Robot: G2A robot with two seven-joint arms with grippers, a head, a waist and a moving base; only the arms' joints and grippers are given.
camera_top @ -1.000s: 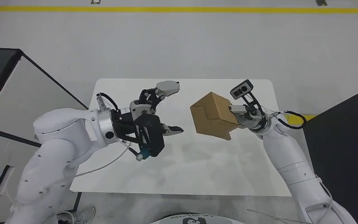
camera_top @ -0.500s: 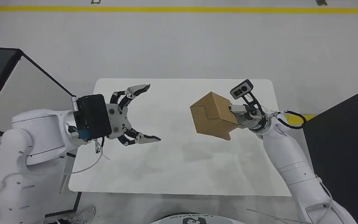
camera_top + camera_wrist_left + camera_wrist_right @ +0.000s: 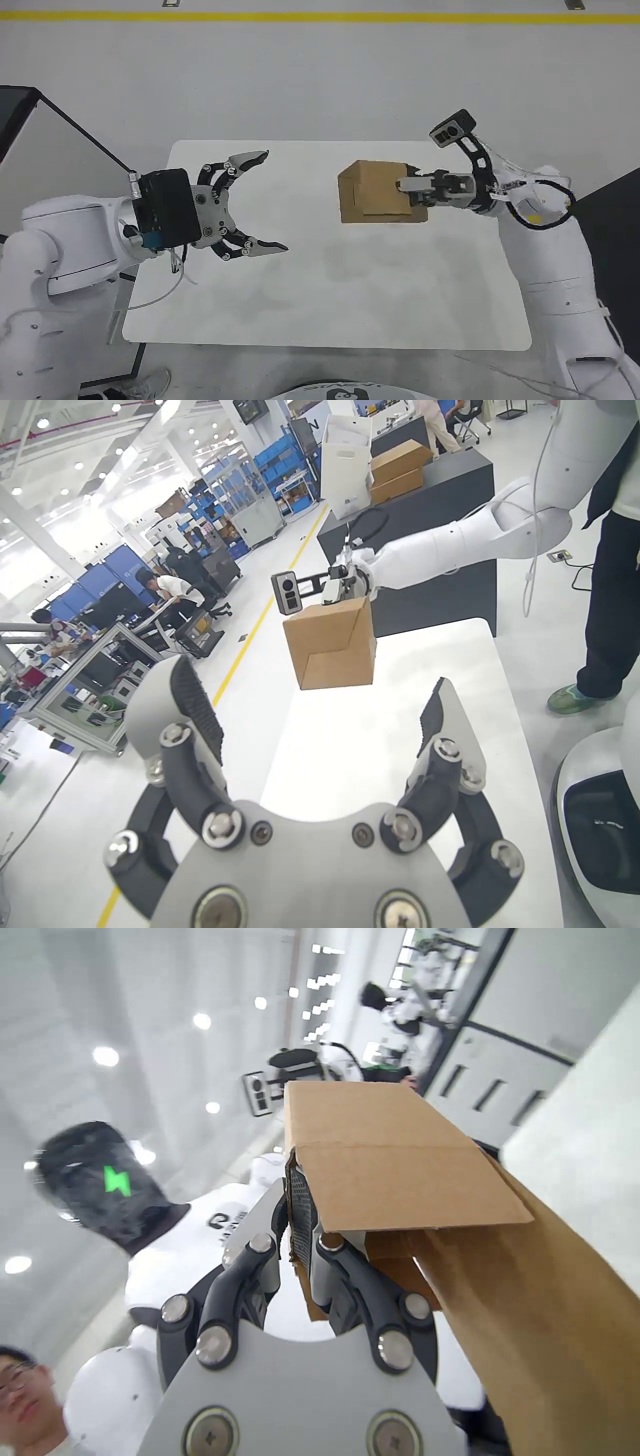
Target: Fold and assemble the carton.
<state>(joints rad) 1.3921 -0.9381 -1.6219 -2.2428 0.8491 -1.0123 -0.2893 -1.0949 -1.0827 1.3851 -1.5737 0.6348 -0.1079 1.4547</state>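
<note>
A brown cardboard carton point(image 3: 374, 192) hangs above the white table point(image 3: 330, 300) right of centre, squared up into a box. My right gripper point(image 3: 410, 186) is shut on a flap at its right side. In the right wrist view the fingers point(image 3: 300, 1208) pinch the carton's point(image 3: 400, 1168) cardboard edge. My left gripper point(image 3: 256, 200) stands open over the table's left part, well apart from the carton. The left wrist view shows the left gripper point(image 3: 320, 710) with its wide-spread fingers point(image 3: 192, 700) facing the carton point(image 3: 332, 647), nothing between them.
A dark stand point(image 3: 40, 140) lies left of the table and a dark surface point(image 3: 610, 250) at the right. A person's legs point(image 3: 600, 600) stand by the table's far corner in the left wrist view. Bare tabletop runs along the front edge.
The right arm has swung the carton from a tilted pose to level and shifted its wrist outward. The left arm pulled back to the left a second ago and has held still since.
</note>
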